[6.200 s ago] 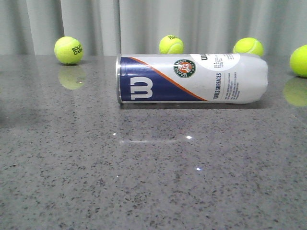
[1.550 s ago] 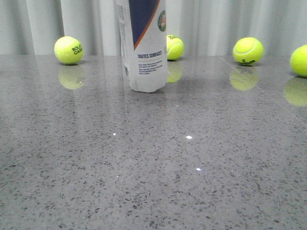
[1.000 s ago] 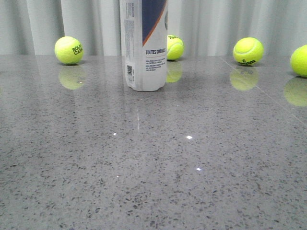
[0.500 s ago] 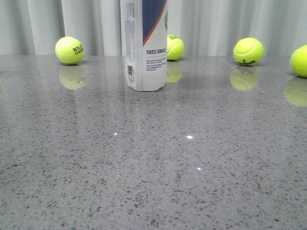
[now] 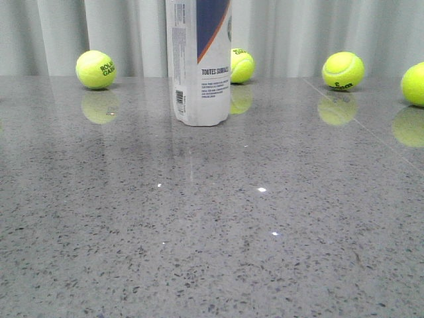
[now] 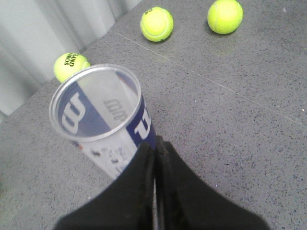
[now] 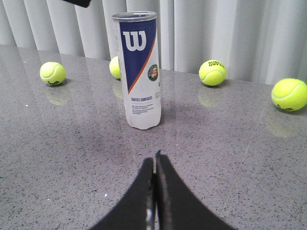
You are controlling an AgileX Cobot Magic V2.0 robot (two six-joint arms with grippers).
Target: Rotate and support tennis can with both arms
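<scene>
The tennis can (image 5: 201,63) stands upright on the grey stone table, its top cut off by the upper edge of the front view. From above, the left wrist view shows its open silver rim and navy "W" label (image 6: 103,122). My left gripper (image 6: 154,146) is shut, its tips above the can's rim and off to the side, clear of the can. The right wrist view has the whole can (image 7: 140,69) standing ahead. My right gripper (image 7: 154,162) is shut and empty, well above the table, well short of the can. Neither gripper appears in the front view.
Several yellow-green tennis balls lie along the back of the table by the grey curtain: one at the left (image 5: 95,69), one behind the can (image 5: 241,65), two at the right (image 5: 342,71) (image 5: 413,83). The tabletop (image 5: 212,225) is glossy speckled stone.
The can lay on its side 6.2 s ago and now stands upright. In the last second it has barely shifted.
</scene>
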